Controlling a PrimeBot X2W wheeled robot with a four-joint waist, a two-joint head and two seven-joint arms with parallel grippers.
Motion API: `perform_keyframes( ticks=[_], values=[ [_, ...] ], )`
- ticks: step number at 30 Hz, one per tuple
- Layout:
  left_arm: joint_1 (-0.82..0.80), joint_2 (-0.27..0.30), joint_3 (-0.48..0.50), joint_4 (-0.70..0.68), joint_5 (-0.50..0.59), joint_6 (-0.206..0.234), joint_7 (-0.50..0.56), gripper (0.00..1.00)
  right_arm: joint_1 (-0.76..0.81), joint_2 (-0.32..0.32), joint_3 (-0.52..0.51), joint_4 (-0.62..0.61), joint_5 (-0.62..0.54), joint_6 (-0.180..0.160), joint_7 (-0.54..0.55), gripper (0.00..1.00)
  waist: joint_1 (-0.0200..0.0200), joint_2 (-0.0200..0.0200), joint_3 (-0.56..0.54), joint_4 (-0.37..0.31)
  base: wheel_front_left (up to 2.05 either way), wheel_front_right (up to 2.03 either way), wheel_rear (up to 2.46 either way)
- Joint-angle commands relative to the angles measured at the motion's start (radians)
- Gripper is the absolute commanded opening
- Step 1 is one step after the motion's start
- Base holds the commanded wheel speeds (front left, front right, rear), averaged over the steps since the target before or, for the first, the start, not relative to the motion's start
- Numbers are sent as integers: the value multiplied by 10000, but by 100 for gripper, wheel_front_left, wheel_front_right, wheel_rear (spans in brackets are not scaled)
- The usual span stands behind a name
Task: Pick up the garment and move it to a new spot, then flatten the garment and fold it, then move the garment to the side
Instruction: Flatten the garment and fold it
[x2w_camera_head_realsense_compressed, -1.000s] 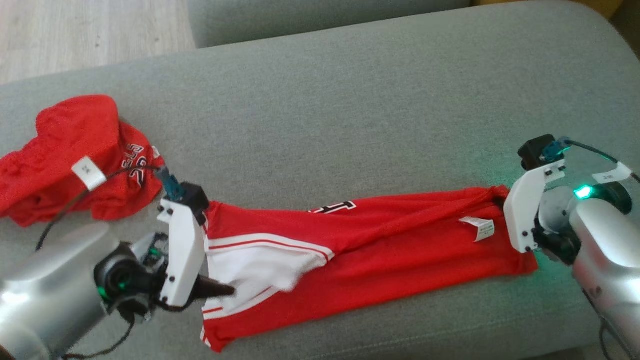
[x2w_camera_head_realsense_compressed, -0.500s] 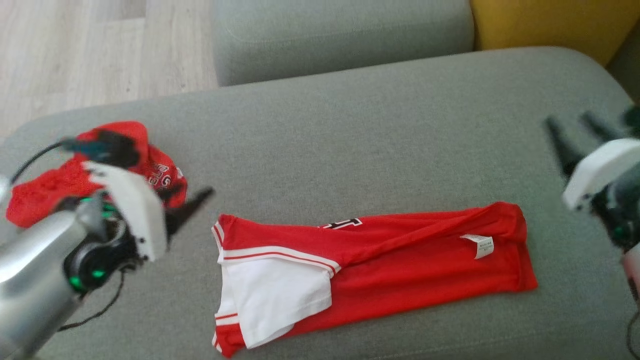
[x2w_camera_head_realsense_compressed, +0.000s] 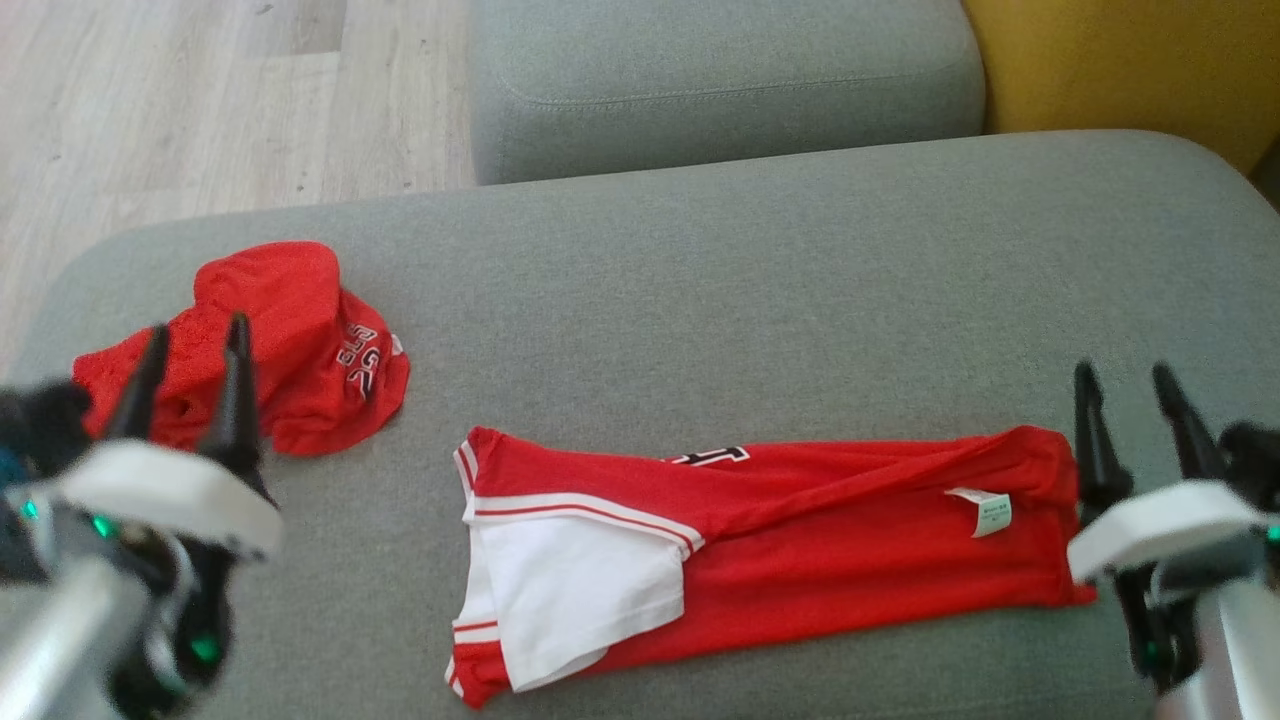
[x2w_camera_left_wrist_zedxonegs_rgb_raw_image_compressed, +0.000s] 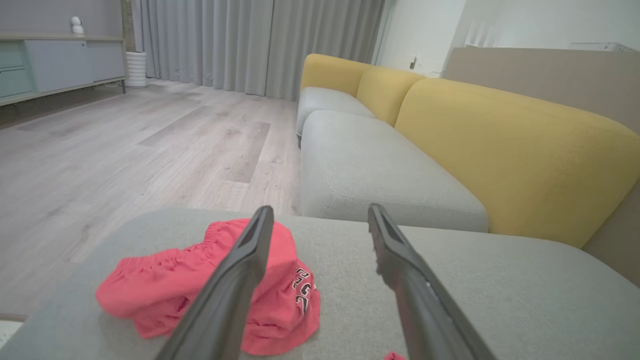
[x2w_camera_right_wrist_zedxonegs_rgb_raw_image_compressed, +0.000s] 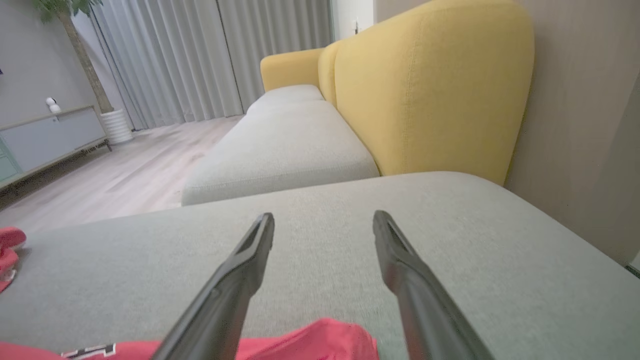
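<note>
A red and white jersey (x2w_camera_head_realsense_compressed: 760, 540) lies folded into a long strip across the grey sofa cushion (x2w_camera_head_realsense_compressed: 700, 300), white panel at its left end and a small label near its right end. Its right edge (x2w_camera_right_wrist_zedxonegs_rgb_raw_image_compressed: 320, 342) peeks in at the bottom of the right wrist view. My left gripper (x2w_camera_head_realsense_compressed: 195, 335) hovers open at the lower left, fingers pointing up, apart from the jersey. My right gripper (x2w_camera_head_realsense_compressed: 1125, 385) is open just past the jersey's right end, holding nothing. In the left wrist view my left gripper (x2w_camera_left_wrist_zedxonegs_rgb_raw_image_compressed: 320, 215) is open above the cushion.
A crumpled pair of red shorts (x2w_camera_head_realsense_compressed: 290, 350) lies at the cushion's far left, seen also as red shorts (x2w_camera_left_wrist_zedxonegs_rgb_raw_image_compressed: 200, 285) behind my left fingers. A second grey seat (x2w_camera_head_realsense_compressed: 720, 90) and a yellow backrest (x2w_camera_head_realsense_compressed: 1130, 70) lie beyond. Wooden floor (x2w_camera_head_realsense_compressed: 200, 100) is at the upper left.
Both grippers have let go of the jersey's ends and drawn back, fingers now upright and open. The jersey lies flat. The head camera has tilted up, showing more sofa.
</note>
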Motion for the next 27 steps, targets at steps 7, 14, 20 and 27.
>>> perform_keyframes(
  ticks=[7, 14, 20, 27],
  values=[
    [2042, -1884, 2527, -971, 2759, -552, -95, 100, 493, 357, -349, -583, -499, -9, -83, 100, 1, -1, 36, -77, 0, 0, 0],
    [2766, -3288, 3496, -619, 3753, -1916, -96, 100, -12, 517, -612, -25, -870, -9, 1094, 100, 1, -1, 288, -183, 0, 0, 0],
    [2566, -3720, 3706, -320, 4182, -2506, -96, 100, -1158, 322, -615, 1568, -1135, -9, 3013, 100, 1, -1, 624, -83, 0, 0, 0],
    [2299, -3987, 3829, -55, 4464, -2893, -97, 100, -2349, 69, -832, 3275, -1183, -9, 4675, 100, 1, -1, 1065, 159, 0, 0, 0]
  ],
)
